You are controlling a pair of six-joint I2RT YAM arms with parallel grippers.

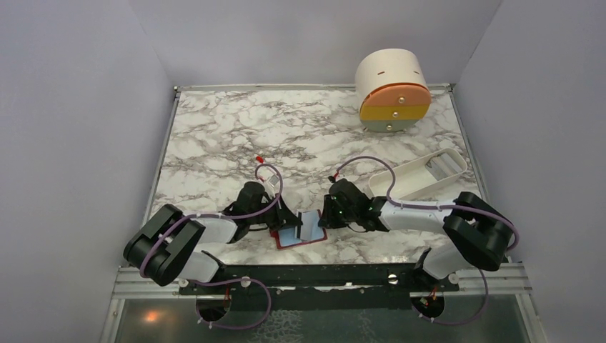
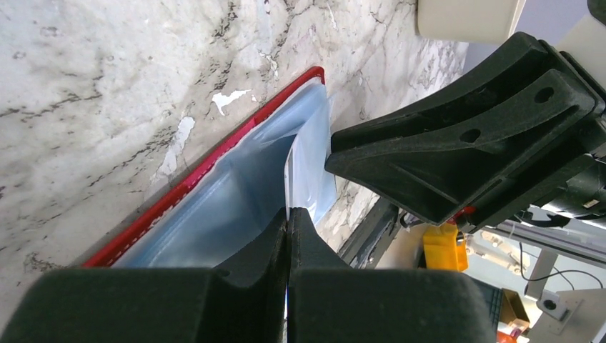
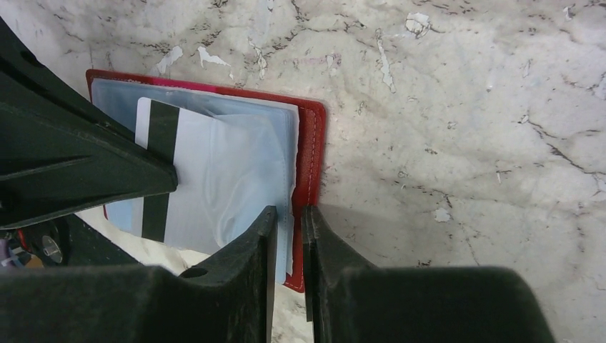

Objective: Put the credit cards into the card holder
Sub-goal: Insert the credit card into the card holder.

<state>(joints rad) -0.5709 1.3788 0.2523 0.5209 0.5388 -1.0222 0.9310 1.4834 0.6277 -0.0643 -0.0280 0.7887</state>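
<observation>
Right wrist: hand (image 3: pixel 288 212) closing on card holder (image 3: pixel 311 143)

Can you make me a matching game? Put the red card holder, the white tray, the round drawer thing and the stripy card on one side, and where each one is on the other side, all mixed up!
Things:
1. card holder
2. white tray
3. round drawer unit
4. striped card

Places:
A. far right corner of the table
B. partly slid into a clear pocket
C. lying open at the near edge, in the middle
D. on the right side, nearer than the drawers

Pairs: 1-C, 2-D, 3-A, 4-B
</observation>
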